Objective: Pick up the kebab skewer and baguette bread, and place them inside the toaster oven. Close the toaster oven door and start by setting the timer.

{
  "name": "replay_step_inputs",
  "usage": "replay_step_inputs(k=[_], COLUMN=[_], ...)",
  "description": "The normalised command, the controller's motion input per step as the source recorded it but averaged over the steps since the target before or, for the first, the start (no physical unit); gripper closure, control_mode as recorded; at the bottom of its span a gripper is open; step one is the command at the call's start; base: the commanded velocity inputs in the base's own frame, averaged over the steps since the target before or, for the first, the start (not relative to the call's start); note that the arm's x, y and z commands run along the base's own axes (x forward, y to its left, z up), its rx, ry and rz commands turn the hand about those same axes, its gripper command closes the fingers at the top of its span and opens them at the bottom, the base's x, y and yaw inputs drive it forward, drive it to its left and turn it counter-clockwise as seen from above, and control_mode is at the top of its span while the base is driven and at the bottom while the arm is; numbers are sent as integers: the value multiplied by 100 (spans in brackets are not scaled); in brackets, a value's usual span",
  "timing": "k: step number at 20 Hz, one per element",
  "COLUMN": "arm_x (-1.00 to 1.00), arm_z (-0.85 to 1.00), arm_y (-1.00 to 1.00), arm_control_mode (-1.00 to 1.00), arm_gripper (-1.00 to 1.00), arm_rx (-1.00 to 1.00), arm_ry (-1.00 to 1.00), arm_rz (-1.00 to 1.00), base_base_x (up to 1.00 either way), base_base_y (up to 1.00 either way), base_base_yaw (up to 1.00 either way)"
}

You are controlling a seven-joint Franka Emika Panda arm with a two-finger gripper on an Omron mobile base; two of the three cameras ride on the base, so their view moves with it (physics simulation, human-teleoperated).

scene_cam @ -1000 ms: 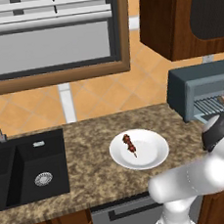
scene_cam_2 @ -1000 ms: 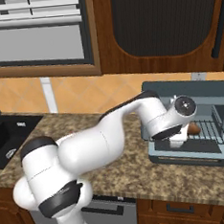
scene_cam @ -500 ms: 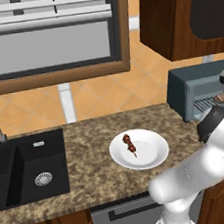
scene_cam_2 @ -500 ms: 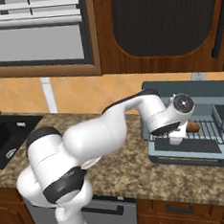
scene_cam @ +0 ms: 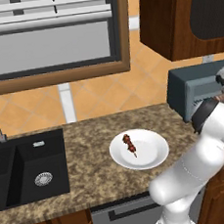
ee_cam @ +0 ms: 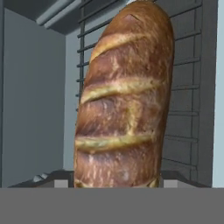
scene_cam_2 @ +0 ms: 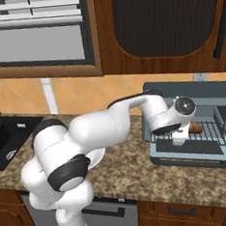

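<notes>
baguette bread (ee_cam: pixel 122 100) — gripped, no labels

Baguette bread (ee_cam: pixel 122 100) over toaster oven (scene_cam_2: pixel 208 101) rack; kebab skewer (scene_cam: pixel 130 144) apart.

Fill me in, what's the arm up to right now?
The white arm has reached into the open blue-grey toaster oven with the stubby brown slashed baguette at its gripper, over the wire rack. Whether the fingers are gripping the loaf can't be told. The oven's drop-down door lies open. The thin meat skewer sits on the round white plate on the granite counter.
</notes>
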Motion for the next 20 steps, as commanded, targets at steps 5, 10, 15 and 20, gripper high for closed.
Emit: replay_step_inputs(k=[5, 10, 15, 20], arm_x=[24, 19, 14, 28], arm_z=[0, -18, -19, -1], arm_y=[-14, -6, -8, -11], arm_control_mode=[-100, -100, -100, -100], arm_gripper=[100, 100, 100, 100], arm_rx=[0, 0, 0, 0], arm_ry=[0, 0, 0, 0], arm_rz=[0, 0, 0, 0], base_base_x=[0, 0, 0, 0], base_base_y=[0, 0, 0, 0], base_base_yaw=[0, 0, 0, 0])
